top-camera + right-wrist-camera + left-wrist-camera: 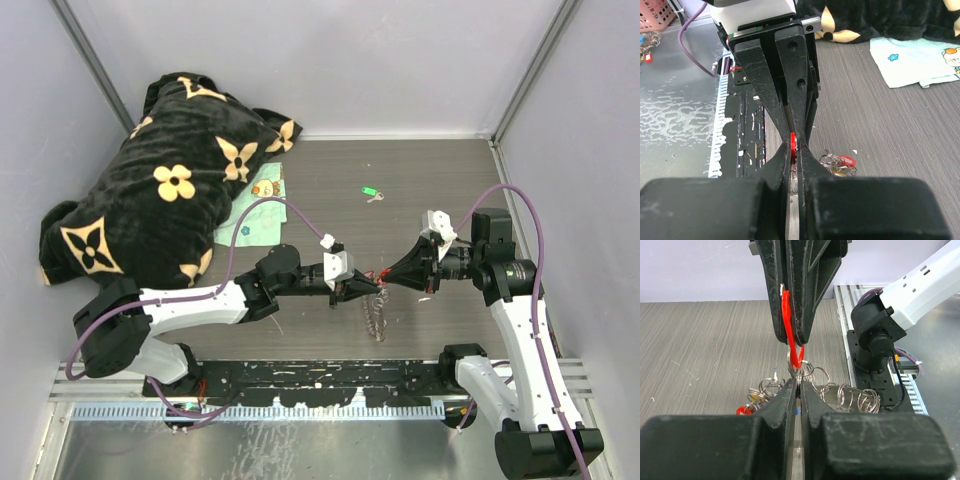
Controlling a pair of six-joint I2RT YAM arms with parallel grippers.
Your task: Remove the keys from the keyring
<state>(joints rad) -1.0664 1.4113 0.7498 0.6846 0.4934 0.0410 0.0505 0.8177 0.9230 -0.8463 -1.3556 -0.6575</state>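
Note:
My two grippers meet tip to tip above the middle of the table. The right gripper (389,277) (794,150) is shut on the red tag (786,320) (793,144) of one key. Facing it, the left gripper (367,284) (796,385) is shut on a small silver ring at that tag's lower end. From there the keyring (377,318) (842,395), a string of silver wire loops, hangs down to the table. More keys bunch on it, one with a yellow tag (754,396) and one with a red tag (846,160). One green-tagged key (370,191) lies loose farther back.
A black blanket with tan flowers (170,190) fills the back left, with a pale green cloth (255,215) beside it. Grey walls close in the table on three sides. The arms' mounting rail (320,375) runs along the near edge. A pink basket (655,15) stands beyond it.

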